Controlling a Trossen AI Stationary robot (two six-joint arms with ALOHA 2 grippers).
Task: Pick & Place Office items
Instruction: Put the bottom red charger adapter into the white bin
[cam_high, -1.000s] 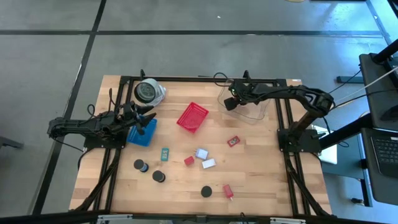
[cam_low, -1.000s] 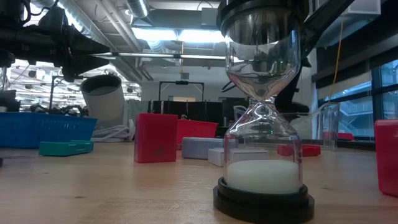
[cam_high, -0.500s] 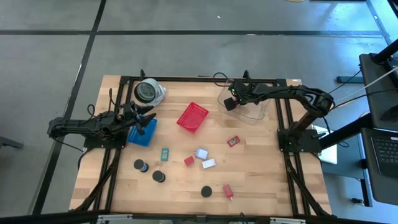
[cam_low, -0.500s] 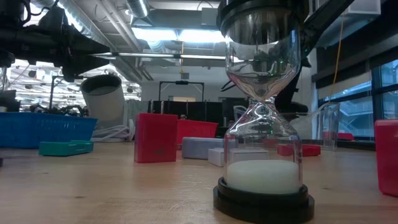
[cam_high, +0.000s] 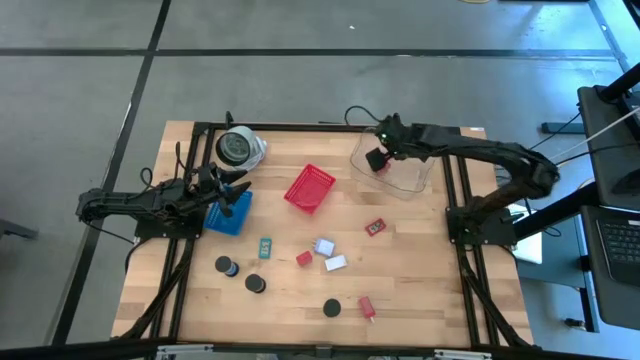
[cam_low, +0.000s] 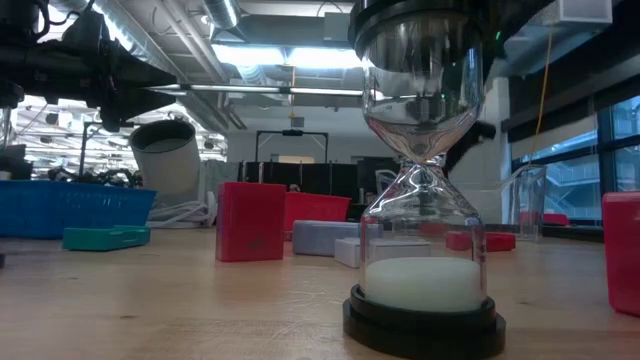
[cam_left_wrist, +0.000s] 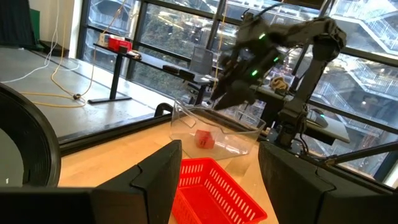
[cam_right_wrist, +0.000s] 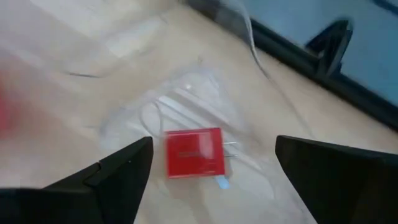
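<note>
Fingers of the right gripper (cam_right_wrist: 211, 171) spread wide above a red block (cam_right_wrist: 194, 152) — lying in the clear container (cam_high: 392, 172).

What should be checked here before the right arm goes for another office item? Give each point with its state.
1. Right gripper fingers apart, holding nothing: ok.
2. Red block lying inside the clear container: ok.
3. Right gripper out of the container: cannot tell.
4. Left gripper parked over the blue tray, away from the loose items: ok.
5. Next items reachable: red piece and white rectangle lie uncovered on the table: ok.
</note>
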